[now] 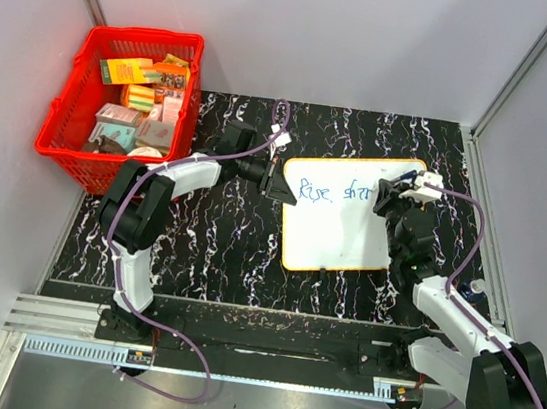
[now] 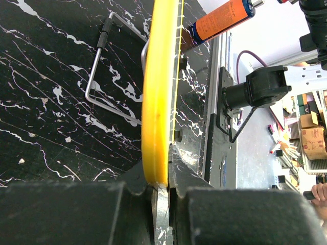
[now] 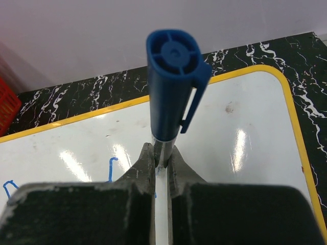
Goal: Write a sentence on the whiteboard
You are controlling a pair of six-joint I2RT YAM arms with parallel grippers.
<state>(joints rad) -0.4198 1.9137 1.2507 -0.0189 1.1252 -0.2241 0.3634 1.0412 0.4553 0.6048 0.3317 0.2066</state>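
The right end effector point(image 3: 162, 162), clamped on the blue marker point(image 3: 172, 76), stands over the whiteboard point(image 3: 245, 132) beneath it, the sentence point(image 1: 333, 191) running off to its left; the left end effector point(image 2: 162, 186) pinches the board's rim.

The left arm point(image 1: 189, 169) rises from its base at lower left, folds at a raised elbow and stretches rightward toward mid-frame. The left gripper point(image 1: 279, 178) points right, its fingers point(image 2: 184, 173) pressed together on the yellow edge of the whiteboard point(image 1: 335, 235). The right arm point(image 1: 453, 314) runs from its base at lower right up toward centre-right, with the wrist held level. The right gripper point(image 1: 389, 196) has both fingers point(image 3: 143, 166) clamped tight on the shaft of a blue marker point(image 3: 173, 76), whose blue end faces the wrist camera.
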